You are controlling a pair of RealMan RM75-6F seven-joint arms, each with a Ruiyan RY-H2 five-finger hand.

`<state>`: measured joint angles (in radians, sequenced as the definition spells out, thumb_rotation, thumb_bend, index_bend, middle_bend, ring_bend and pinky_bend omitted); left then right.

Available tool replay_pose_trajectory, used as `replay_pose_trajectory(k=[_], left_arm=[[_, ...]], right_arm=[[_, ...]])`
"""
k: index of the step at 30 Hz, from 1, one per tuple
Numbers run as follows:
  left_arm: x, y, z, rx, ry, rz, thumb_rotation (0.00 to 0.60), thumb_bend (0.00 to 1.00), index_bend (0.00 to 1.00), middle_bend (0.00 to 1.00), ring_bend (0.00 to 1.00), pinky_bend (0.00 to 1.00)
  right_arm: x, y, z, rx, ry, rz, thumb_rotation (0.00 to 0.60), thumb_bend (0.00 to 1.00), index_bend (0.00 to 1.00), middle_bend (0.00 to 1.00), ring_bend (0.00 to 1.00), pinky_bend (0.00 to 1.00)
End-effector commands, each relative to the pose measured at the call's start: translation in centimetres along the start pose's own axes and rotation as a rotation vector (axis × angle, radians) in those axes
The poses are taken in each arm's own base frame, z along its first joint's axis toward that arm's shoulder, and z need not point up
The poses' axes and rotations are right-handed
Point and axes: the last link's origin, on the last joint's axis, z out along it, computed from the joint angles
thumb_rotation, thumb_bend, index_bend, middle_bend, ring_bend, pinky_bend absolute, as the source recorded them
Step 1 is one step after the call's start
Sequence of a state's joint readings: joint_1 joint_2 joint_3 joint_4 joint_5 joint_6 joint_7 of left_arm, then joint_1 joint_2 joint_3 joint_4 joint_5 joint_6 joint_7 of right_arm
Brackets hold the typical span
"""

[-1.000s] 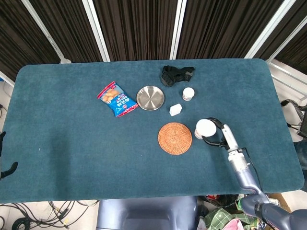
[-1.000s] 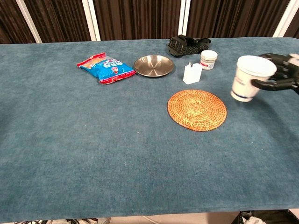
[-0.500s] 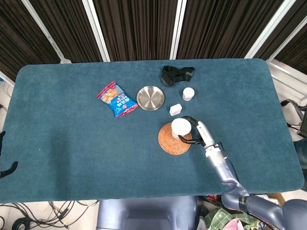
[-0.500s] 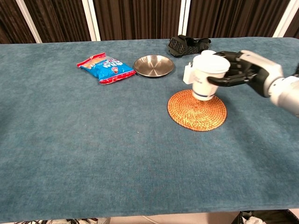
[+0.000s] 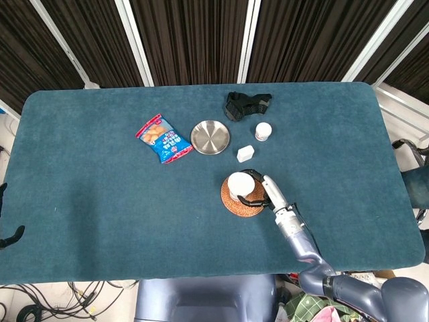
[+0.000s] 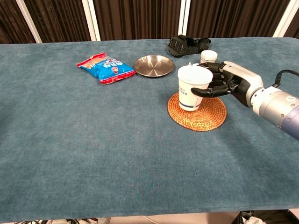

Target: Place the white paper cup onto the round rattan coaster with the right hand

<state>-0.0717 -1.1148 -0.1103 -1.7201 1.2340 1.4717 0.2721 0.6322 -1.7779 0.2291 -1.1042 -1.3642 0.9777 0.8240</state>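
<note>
On the blue bench [image 6: 93, 149], toward the far edge, lie a snack bag [image 6: 105, 67], a steel plate [image 6: 153, 65], a small white bottle [image 5: 245, 153] mostly hidden behind the cup in the chest view, a white jar [image 6: 209, 56] and a black object [image 6: 188, 45]. Nearer the middle, the cup [image 6: 191, 94] stands upright over the left part of the coaster [image 6: 197, 110], whether touching it is unclear. The right hand [image 6: 228, 84] grips the cup's right side, fingers wrapped around it. The left hand is partly in sight at the far left edge of the head view.

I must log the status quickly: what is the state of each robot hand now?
Left robot hand: partly visible at the far left edge of the head view.
Right robot hand: holding the white paper cup over the round rattan coaster.
</note>
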Motion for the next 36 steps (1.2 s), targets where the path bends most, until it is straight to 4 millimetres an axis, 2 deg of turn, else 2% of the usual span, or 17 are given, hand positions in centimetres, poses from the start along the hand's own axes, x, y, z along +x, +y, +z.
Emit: replay_pose_trajectory(k=[1, 10, 16, 22, 23, 30, 36], left_arm=[[0.0, 0.0, 0.0, 0.001, 0.001, 0.000, 0.600, 0.24, 0.03, 0.04, 0.00, 0.00], [0.0, 0.0, 0.0, 0.002, 0.002, 0.003, 0.600, 0.24, 0.03, 0.04, 0.00, 0.00], [0.0, 0.0, 0.0, 0.004, 0.000, 0.008, 0.600, 0.24, 0.03, 0.04, 0.00, 0.00], [0.0, 0.0, 0.0, 0.006, 0.004, 0.012, 0.600, 0.24, 0.01, 0.04, 0.00, 0.00], [0.0, 0.0, 0.0, 0.006, 0.004, 0.013, 0.600, 0.24, 0.01, 0.04, 0.00, 0.00], [0.0, 0.0, 0.0, 0.008, 0.004, 0.019, 0.600, 0.24, 0.02, 0.04, 0.00, 0.00], [-0.1, 0.0, -0.1, 0.010, 0.001, 0.022, 0.600, 0.24, 0.01, 0.04, 0.00, 0.00]], right_arm=[[-0.1, 0.2, 0.0, 0.008, 0.000, -0.018, 0.600, 0.23, 0.33, 0.33, 0.33, 0.18], [0.3, 1.0, -0.1, 0.011, 0.015, -0.016, 0.600, 0.23, 0.33, 0.32, 0.31, 0.18], [0.4, 1.5, -0.2, 0.001, 0.002, -0.028, 0.600, 0.22, 0.31, 0.28, 0.25, 0.18], [0.2, 1.7, -0.5, -0.005, -0.028, -0.036, 0.600, 0.17, 0.17, 0.02, 0.05, 0.14], [0.2, 1.7, -0.5, -0.007, -0.037, -0.039, 0.600, 0.16, 0.15, 0.01, 0.03, 0.13], [0.7, 1.5, -0.9, 0.004, -0.046, -0.081, 0.600, 0.10, 0.09, 0.00, 0.00, 0.11], [2.9, 1.2, -1.8, 0.025, 0.009, -0.088, 0.600, 0.10, 0.09, 0.00, 0.00, 0.11]])
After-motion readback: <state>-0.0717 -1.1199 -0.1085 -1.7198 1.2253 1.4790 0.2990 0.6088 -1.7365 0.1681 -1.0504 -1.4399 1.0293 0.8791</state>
